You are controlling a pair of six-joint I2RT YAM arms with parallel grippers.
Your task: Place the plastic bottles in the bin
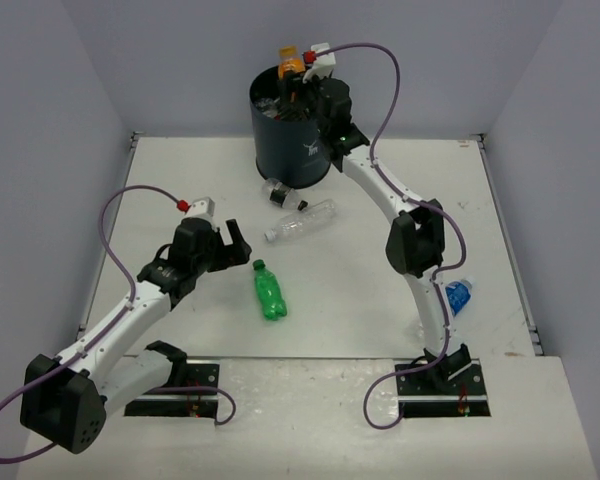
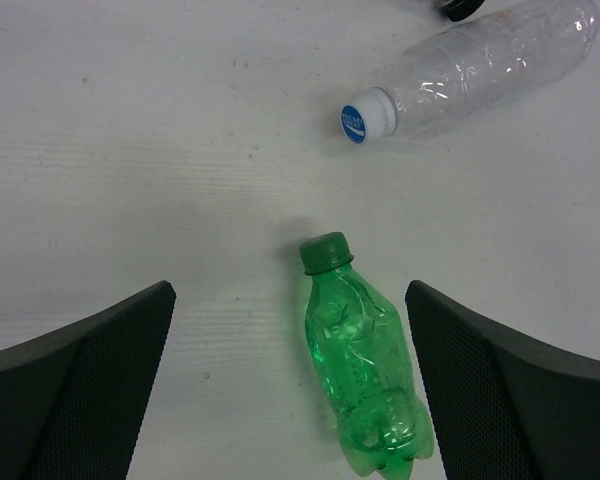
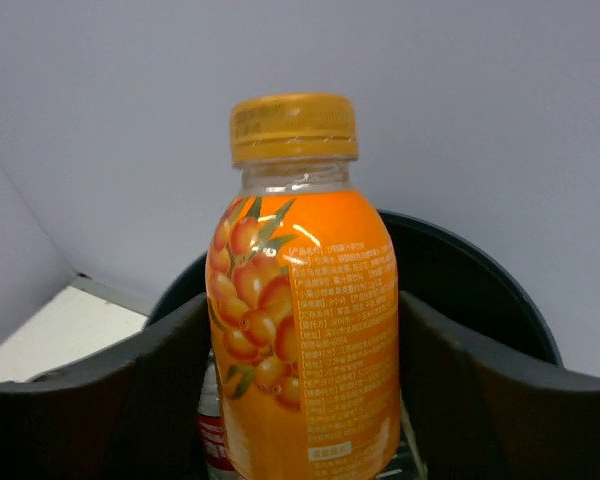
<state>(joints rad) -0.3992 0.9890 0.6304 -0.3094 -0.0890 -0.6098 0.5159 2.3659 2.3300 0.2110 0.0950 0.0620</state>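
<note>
Your right gripper [image 3: 300, 335] is opening around a short orange plastic bottle [image 3: 302, 290] upright above the tall dark cylindrical bin [image 3: 485, 290]. Your left gripper [image 2: 290, 300] hangs spread wide over a green plastic bottle [image 2: 365, 370] lying on the white table [image 2: 130, 150].

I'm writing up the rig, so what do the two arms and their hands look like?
Left arm and right arm: white links, black joint housings, black bases. A purple cable loops along each. The left hand and right hand each have two broad black fingers, mesh-textured on the left.
</note>
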